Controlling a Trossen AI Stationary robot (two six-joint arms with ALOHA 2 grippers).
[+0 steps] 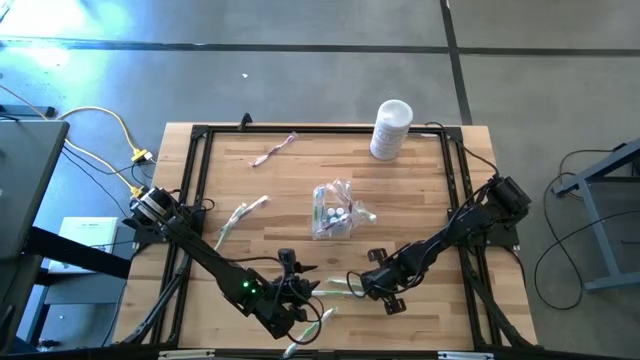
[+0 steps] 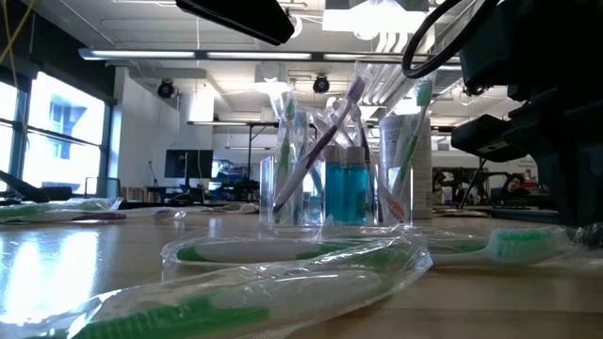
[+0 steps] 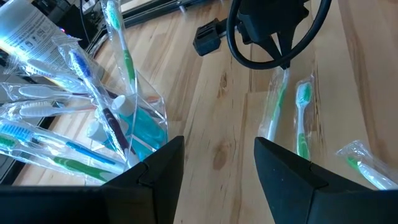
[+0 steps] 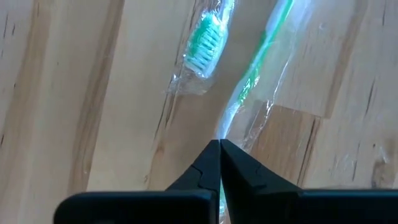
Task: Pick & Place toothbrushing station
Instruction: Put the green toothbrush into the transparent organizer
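- The wrapped green toothbrush lies flat on the wood at lower centre of the high view, and in the right wrist view its handle runs straight down into the closed fingertips.
- Right gripper is clenched, tips pressed together right at the handle's end; it looks like a pinch on that toothbrush or its wrapper, though I can't see how much of it the tips have caught.
- So I'd call this the grasp step: the brush is pinched but not lifted, flat on the table with its wrapper spread out.
- A second green brush lies just beside it, bristles showing, apart from the tips.
- Next move, I reckon: a straight lift to test the hold, then a carry to the clear cup at mid-table, already bristling with brushes and teal tubes.
- The drop will want the brush tipped upright and threaded between the ones already standing there. Crowded!
- Left gripper hovers near the bottom edge of the high view, fingers spread and empty, beside another wrapped brush.
- Further out, a pale green brush and a pink one wait in the upper left part of the table; the white canister stands at the far edge.
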